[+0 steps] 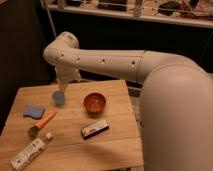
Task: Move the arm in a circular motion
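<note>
The arm (pixel 115 62) is a thick cream-white tube with small dark holes. It reaches from the large segment at the right (pixel 175 120) across to a rounded joint at the upper left (pixel 62 47). From that joint a short tapered end hangs down, and the gripper (pixel 63 86) sits at its tip, just above the back left part of the wooden table (pixel 120 150). It hovers right over a small blue cup (pixel 59 97).
On the table are a red bowl (pixel 94 102), a blue sponge (pixel 33 111), an orange carrot-like piece (pixel 46 120), a white bottle (pixel 30 152) and a dark snack bar (pixel 95 129). A dark wall and shelf rail (pixel 125 12) stand behind.
</note>
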Robot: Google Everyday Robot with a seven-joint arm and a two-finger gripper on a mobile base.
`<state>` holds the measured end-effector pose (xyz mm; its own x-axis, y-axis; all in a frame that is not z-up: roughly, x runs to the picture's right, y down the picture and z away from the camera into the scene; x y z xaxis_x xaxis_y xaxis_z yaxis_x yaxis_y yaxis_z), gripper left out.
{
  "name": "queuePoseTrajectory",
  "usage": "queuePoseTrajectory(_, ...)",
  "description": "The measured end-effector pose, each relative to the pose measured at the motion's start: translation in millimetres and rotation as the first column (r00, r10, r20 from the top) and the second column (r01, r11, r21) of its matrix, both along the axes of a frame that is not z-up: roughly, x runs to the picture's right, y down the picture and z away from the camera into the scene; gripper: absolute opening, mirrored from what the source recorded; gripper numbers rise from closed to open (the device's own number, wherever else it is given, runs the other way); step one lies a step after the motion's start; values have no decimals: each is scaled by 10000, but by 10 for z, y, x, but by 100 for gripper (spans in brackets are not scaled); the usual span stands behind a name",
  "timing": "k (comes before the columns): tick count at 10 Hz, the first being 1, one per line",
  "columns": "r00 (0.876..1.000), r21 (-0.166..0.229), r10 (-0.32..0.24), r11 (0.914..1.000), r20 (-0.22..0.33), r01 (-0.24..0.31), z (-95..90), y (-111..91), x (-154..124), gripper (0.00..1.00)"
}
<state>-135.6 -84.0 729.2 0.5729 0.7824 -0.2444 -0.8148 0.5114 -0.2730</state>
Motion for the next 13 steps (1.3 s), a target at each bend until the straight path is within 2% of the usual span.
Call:
queuePoseTrajectory(1,9964,114,662,9978,-535,-657,60,-202,331,65)
queuePoseTrajectory(2,9856,194,1318,9913,-1055,-1305,101,-333,674,65)
queuePoseTrajectory(3,9664,224,1991,9799,-1626,-1981,116,-398,1032,65)
queuePoseTrajectory(6,9074,199,3014,9507,-2929,-3093,81,-257,1791,65)
queuePoseTrajectory(9,8400,245,3648,9212,-4018,-3883,-10,78,2444,65)
queuePoseTrajectory(11,7818,284,4158,8895,-4646,-4561,-115,409,2855,65)
queuePoseTrajectory(12,7617,231,4466,8686,-4694,-4950,-163,544,2933,65)
queuePoseTrajectory(13,7331,180,5000,8312,-4610,-5556,-236,708,3011,65)
